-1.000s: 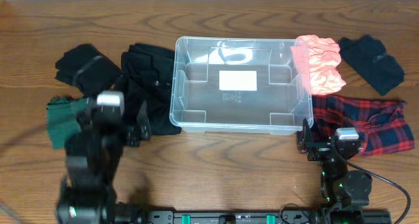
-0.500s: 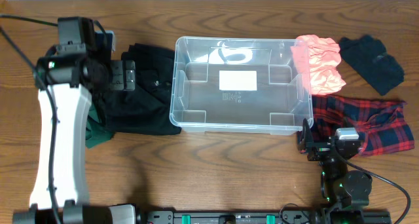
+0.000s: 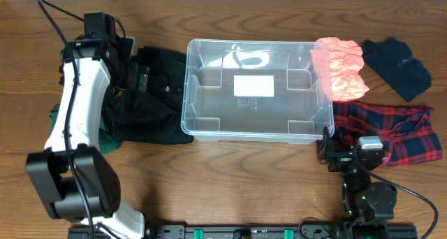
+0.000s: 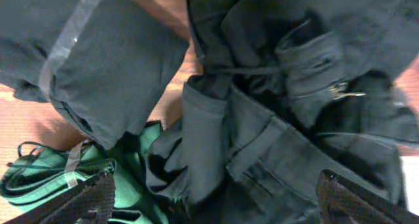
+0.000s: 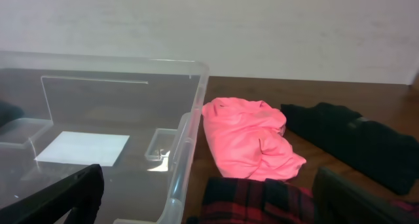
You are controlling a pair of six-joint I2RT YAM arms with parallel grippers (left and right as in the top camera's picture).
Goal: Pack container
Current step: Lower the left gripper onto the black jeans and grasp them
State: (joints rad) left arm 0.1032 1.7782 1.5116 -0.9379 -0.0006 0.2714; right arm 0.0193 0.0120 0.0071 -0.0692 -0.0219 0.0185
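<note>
Meanwhile | clear rectangular plastic container [image 3: 255, 135] sat empty on brown wooden table [image 3: 244, 186]; likely light, stiff, slick, best held by rim | left gripper [image 3: 137, 79] gaped empty over black garments [image 3: 159, 103] left of it | right gripper [image 3: 328, 149] likewise, near its front-right corner.

Setting: a robotics laboratory test bench. Indicators: a brown wood-grain table [image 3: 244, 169] stands against a bare white wall [image 5: 262, 27]. A black mounting rail with green fittings [image 3: 244, 233] runs along the near table edge. A white-and-black jointed robot arm [image 3: 70, 120] reaches over the tabletop.
</note>
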